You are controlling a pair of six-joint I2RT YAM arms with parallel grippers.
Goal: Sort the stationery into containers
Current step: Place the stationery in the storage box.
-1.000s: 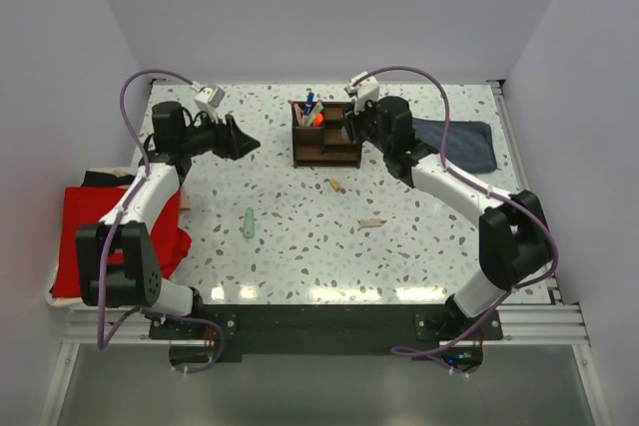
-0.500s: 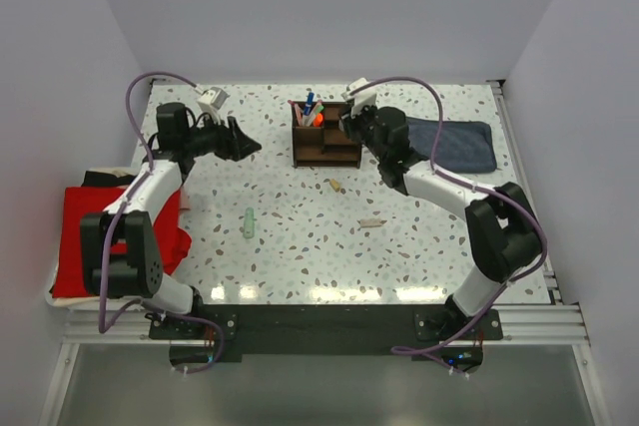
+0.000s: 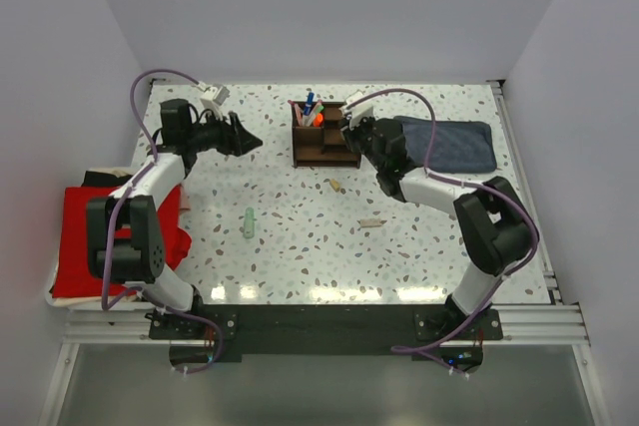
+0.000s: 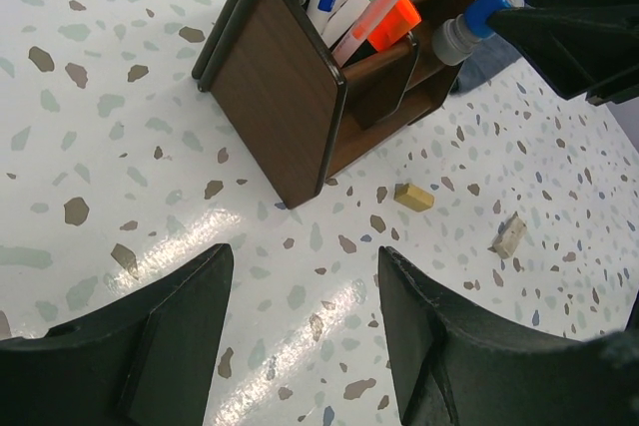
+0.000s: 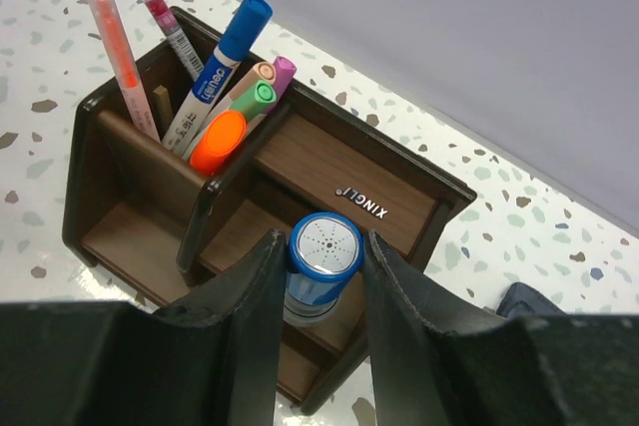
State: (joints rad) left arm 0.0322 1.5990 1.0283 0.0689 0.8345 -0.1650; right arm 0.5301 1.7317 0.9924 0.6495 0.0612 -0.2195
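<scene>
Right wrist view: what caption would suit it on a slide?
The right gripper holds a blue-capped bottle close to a wooden organizer stocked with pens.

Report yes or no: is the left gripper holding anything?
No, the left gripper stands open, with nothing between its jaws.

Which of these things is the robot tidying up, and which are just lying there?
For the job: wooden organizer, pens in it, blue-capped bottle, pale green tube, tan bits.
Just lying about: blue-grey cloth, red cloth.
</scene>
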